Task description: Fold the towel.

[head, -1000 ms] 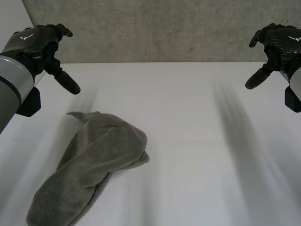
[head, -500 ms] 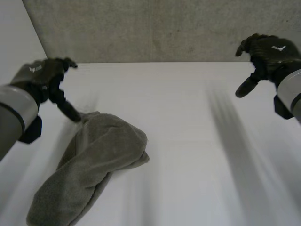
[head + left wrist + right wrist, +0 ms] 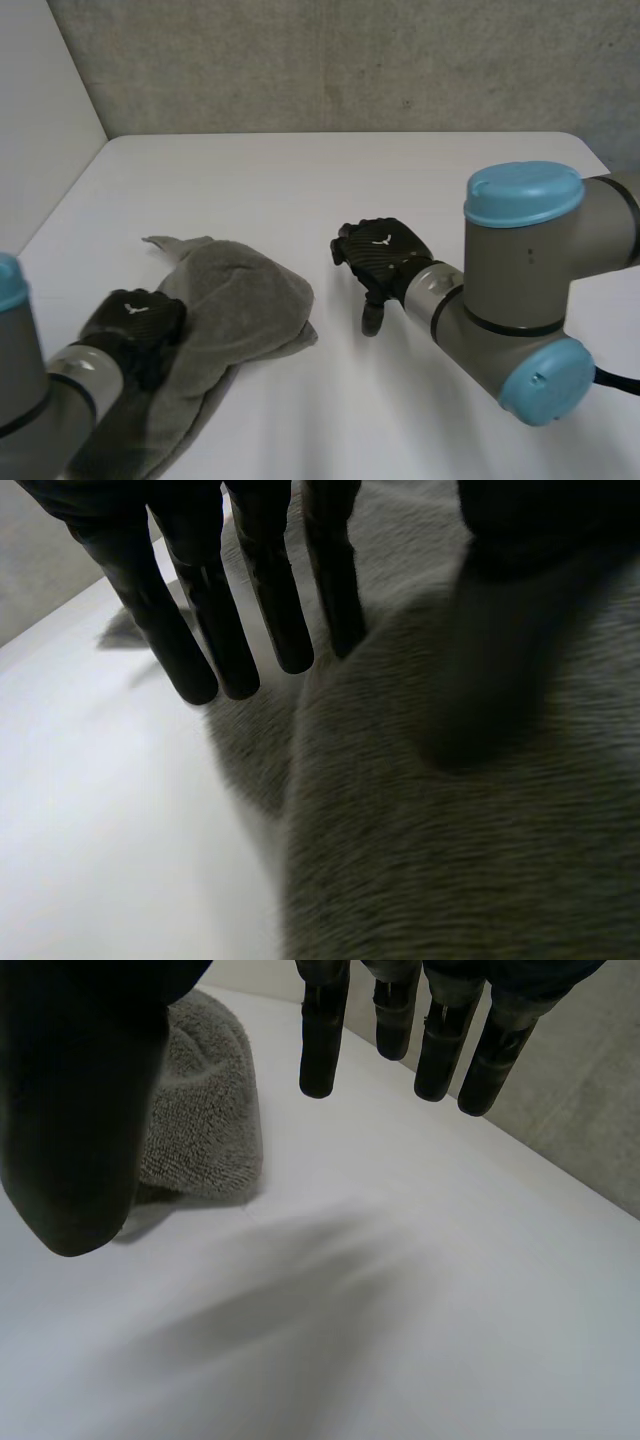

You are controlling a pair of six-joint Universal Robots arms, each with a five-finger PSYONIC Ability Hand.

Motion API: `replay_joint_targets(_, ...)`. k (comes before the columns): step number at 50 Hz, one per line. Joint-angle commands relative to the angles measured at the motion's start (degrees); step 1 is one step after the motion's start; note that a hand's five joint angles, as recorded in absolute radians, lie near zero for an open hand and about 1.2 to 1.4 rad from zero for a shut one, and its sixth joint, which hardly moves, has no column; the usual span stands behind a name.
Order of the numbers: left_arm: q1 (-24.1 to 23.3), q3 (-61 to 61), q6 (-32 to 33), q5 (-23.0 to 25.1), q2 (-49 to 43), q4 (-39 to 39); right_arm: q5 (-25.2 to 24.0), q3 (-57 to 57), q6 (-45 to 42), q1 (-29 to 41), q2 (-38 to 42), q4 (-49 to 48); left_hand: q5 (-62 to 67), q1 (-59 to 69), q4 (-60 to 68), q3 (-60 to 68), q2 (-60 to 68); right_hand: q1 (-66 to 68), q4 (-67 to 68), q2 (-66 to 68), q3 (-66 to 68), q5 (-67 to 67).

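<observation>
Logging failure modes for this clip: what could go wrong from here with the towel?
1. The towel lies bunched, not flat; a grab may take several layers.
2. The left hand is open over the towel's edge; pushing there could bunch it further.
3. The right hand is open above bare table beside the towel and may close on nothing.

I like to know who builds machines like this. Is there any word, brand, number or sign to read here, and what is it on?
No words or numbers can be read.
Left hand: a small white mark on its back, rather bird-shaped, no letters.
Right hand: the same kind of white mark on its back, no letters.
Towel and table: no print to be seen.
</observation>
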Motion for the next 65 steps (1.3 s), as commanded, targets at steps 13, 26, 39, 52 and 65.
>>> replay_joint_targets(13, -20.5, 37.4, -10.0, -9.6, -13.3, 0.4, -2.9, 16.1, -0.3, -14.8, -13.5, -8.0, 10.5, 17.9, 17.5, 18.4, 18.9, -3.2, -4.3, -4.0, -3.5, -3.4)
replay_joint_targets(26, -24.9, 66.4, -12.3, -18.2, -30.1, -5.1, -2.3, 16.5, -0.3, -14.5, -13.9, -8.1, 10.5, 17.9, 17.5, 18.4, 18.9, -3.2, -4.3, -4.0, -3.5, -3.4)
replay_joint_targets(39, -16.8, 49.8, -12.1, -18.6, -25.3, -5.6, -2.3, 16.5, -0.2, -14.1, -13.7, -8.1, -58.3, -50.8, -51.2, -50.3, -49.8, -3.2, -4.3, -4.0, -3.5, -3.4)
replay_joint_targets(52, -11.2, 31.8, -12.0, -16.3, -15.2, -2.0, -1.8, 16.6, 0.5, -11.6, -12.0, -7.3, -55.5, -48.0, -48.4, -47.5, -47.0, -3.2, -4.3, -4.0, -3.5, -3.4)
replay_joint_targets(65, -12.4, 28.5, -10.8, -6.5, -20.6, 7.0, -1.8, 16.3, 9.4, -11.0, -5.4, -7.9, -51.8, -44.3, -44.7, -43.8, -43.3, -2.6, -3.7, -3.4, -2.9, -2.8)
